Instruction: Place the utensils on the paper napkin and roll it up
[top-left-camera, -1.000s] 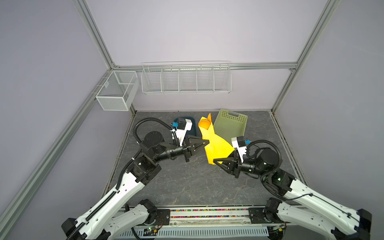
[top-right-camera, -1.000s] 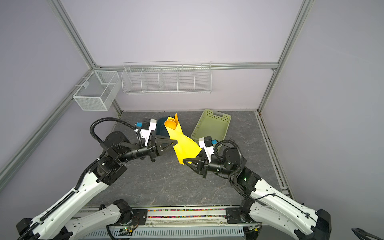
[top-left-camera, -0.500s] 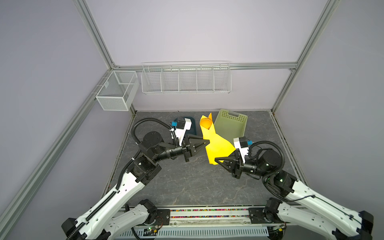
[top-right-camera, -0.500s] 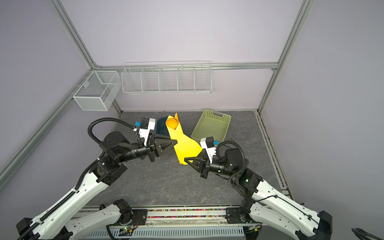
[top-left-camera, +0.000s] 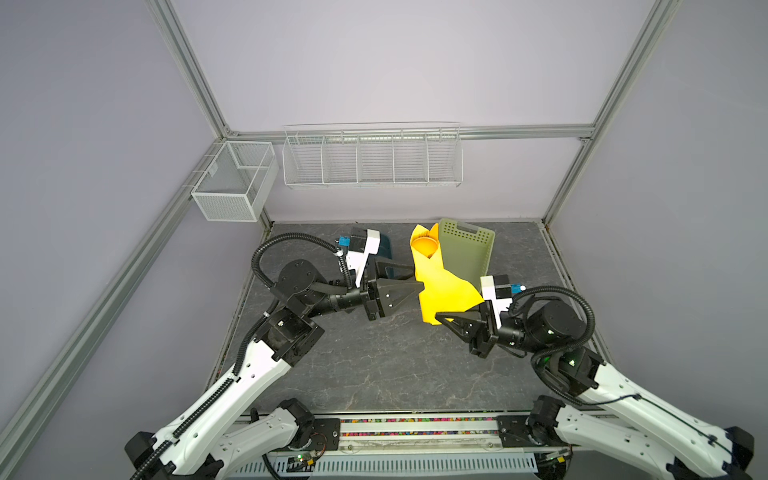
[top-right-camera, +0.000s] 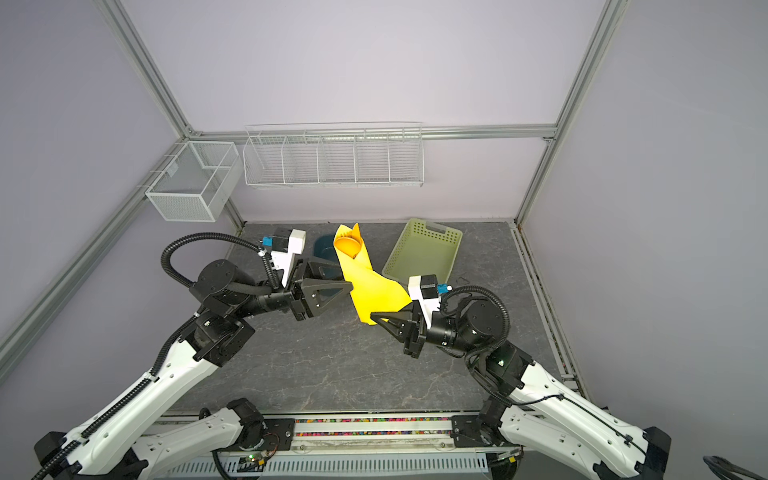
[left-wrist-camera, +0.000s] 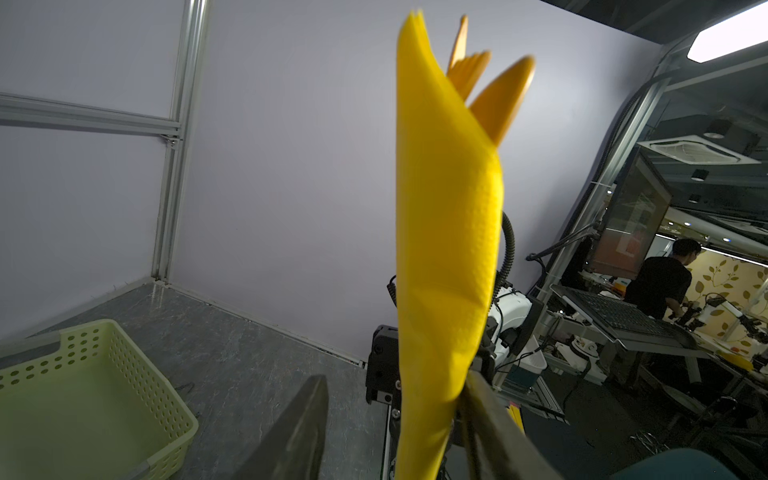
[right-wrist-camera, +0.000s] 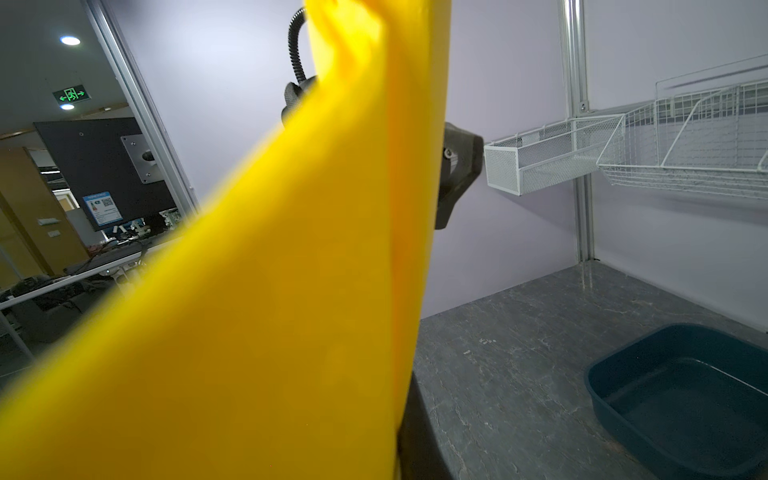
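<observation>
1. Napkin (top-left-camera: 440, 286) stands upright over the table (top-left-camera: 374, 365), loosely rolled into a cone that is narrow at the top and flares toward its lower end.
2. Cutlery (top-left-camera: 424, 245) sits inside the roll. The spoon bowl shows at the top opening in both top views, and orange tips (left-wrist-camera: 498, 95) poke out in the left wrist view.
3. Right gripper (top-left-camera: 437, 316): jaws clenched on the napkin's lower corner. The yellow sheet fills about a third of the right wrist view (right-wrist-camera: 291, 291).
4. Left gripper (top-left-camera: 417, 278): jaws released and parted at the napkin's mid-height edge. In the left wrist view the roll runs between the two fingers (left-wrist-camera: 299, 424), close against one and clear of the other.
5. Green basket (top-left-camera: 469, 253) sits behind the napkin, and a blue tub (right-wrist-camera: 681, 399) is on the table near the left gripper.
</observation>
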